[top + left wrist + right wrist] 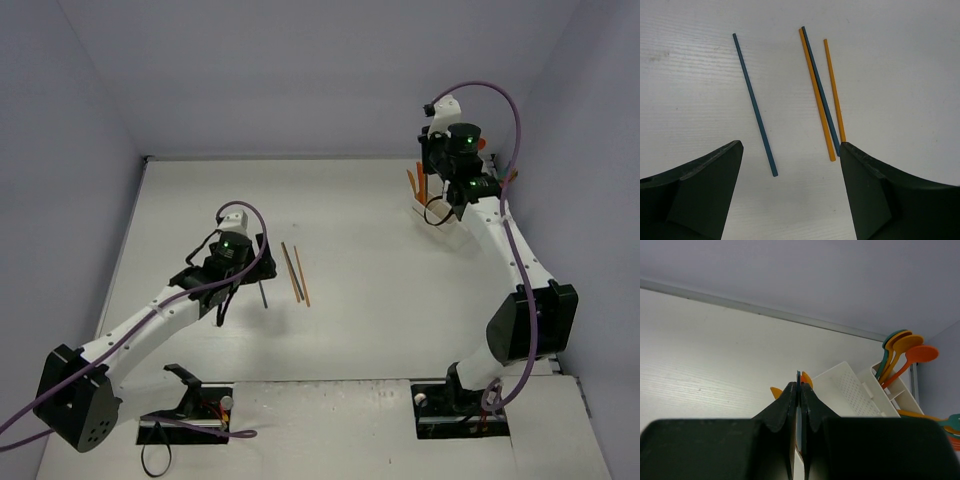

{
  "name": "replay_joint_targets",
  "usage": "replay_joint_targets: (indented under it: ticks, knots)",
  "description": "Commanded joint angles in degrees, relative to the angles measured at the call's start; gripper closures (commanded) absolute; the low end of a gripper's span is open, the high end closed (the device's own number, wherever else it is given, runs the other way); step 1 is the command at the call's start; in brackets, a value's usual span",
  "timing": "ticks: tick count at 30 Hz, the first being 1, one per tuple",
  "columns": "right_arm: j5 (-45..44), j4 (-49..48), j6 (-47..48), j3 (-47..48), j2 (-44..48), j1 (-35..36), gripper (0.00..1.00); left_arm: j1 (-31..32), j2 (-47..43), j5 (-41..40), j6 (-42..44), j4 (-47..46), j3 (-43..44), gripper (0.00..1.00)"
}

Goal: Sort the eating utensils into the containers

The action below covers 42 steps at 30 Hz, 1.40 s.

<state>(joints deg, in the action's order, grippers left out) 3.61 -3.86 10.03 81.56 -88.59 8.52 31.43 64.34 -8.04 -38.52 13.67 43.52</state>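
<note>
Across the matte white table (400,300) faint grain lines show close up. Pale lavender-grey walls (300,80) close it in on three sides, w/ a grey seam where wall meets top. At the far corner by the right arm sits the cluster of white translucent plastic rectangular bins (852,390), thin-walled, one w/ a perforated floor. Standing in one bin: orange & teal plastic spoons (905,347), bowls up, handles down. Well apart from the bins, near the table's middle, lie four thin straight plastic sticks, all flat and roughly parallel. A lone dark blue stick (754,105) lies farthest from the bins. Nearer them lie a long orange stick (827,140) and a second dark blue stick (812,60), touching along their length, then an orange stick (834,90) of about the same length just beside that pair. The left gripper (790,147) hangs over these sticks, jaws spread wide & empty. The right gripper (798,387) is over the bins, fingers pressed together on a thin dark blue strip (798,375) seen edge-on; which kind of utensil, can't tell.
</note>
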Motion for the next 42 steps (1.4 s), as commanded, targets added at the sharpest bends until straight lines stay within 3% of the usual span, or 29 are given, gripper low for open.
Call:
replay_joint_targets:
  ticks: [1,15,19,23,26,30,35,42]
  knots:
    - [1.62,-8.37,2.01,0.64,-1.18,-1.43,1.0,-0.83,-1.91,-1.27,-2.24,0.21,-0.22,0.25]
    - [4.39,-12.75,0.51,-8.47,-4.69,-2.68,0.99,-1.15,-0.32,-1.44,-5.37,0.99,-2.31,0.25]
    - [4.21,-12.66,-0.26,-10.07,-3.91,-2.63,0.89,-1.37,1.7,-1.71,-6.71,1.87,-1.62,0.26]
    - [4.47,-11.28,-3.08,-9.05,-0.59,-1.82,0.62,-1.46,3.64,-1.55,-8.16,2.91,-0.76,0.29]
    - [3.13,-7.83,-3.59,-6.93,2.37,-0.35,0.5,-1.46,5.28,-1.94,-9.72,3.12,-0.31,0.34]
    - [-1.1,-3.93,-6.98,-6.32,6.85,0.73,0.43,-1.55,8.8,-2.03,-11.59,4.22,1.23,0.41]
    - [-1.87,-2.67,-14.16,-9.86,13.19,1.06,0.4,-1.55,15.5,-1.8,-13.38,5.69,4.37,0.59]
    - [1.82,-0.87,-17.16,-14.31,19.14,1.77,0.38,-1.67,22.79,-2.06,-14.18,7.21,8.49,0.72]
